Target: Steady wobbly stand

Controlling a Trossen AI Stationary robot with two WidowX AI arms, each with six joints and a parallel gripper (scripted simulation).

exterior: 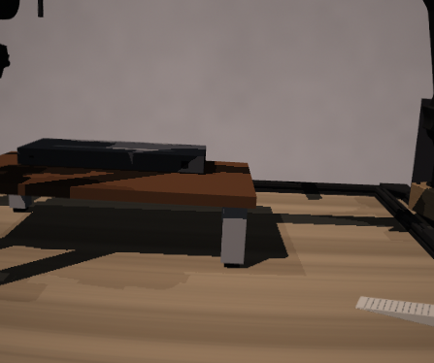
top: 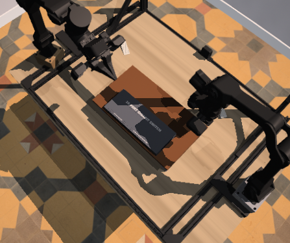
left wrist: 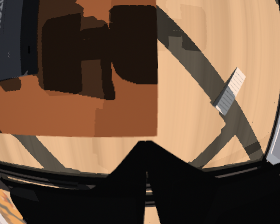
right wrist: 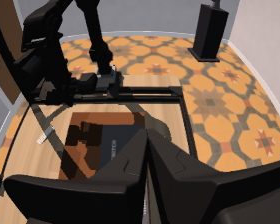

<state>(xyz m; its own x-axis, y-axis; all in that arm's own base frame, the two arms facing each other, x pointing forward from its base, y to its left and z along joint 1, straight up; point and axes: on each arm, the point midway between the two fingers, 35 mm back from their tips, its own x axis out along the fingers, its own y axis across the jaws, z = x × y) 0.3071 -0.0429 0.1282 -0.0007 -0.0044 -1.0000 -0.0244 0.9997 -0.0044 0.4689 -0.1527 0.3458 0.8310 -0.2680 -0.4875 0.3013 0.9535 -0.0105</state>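
The brown stand (top: 133, 78) (exterior: 169, 186) (left wrist: 126, 117) (right wrist: 86, 118) is upright on pale legs; I cannot tell which foot is off the table. The dark network switch (top: 139, 120) (exterior: 96, 157) (left wrist: 6, 40) (right wrist: 111, 145) lies on its top. One white wedge (top: 124, 48) (exterior: 397, 311) lies apart from the stand, near my right arm. Another wedge (top: 223, 113) (left wrist: 229, 92) (right wrist: 45, 135) lies beside the stand's other end, near my left arm. My right gripper (top: 115, 78) (right wrist: 146, 135) is shut and empty, above the stand's end. My left gripper (left wrist: 144, 147) is shut and empty, beside a stand corner.
Black frame rails (top: 93, 159) (exterior: 315, 185) border the wooden table (top: 106, 143) (exterior: 120, 320). The left arm (top: 252, 97) reaches over the stand's side in the top view. The right arm's base (top: 49, 56) (exterior: 433, 204) stands at the table's end.
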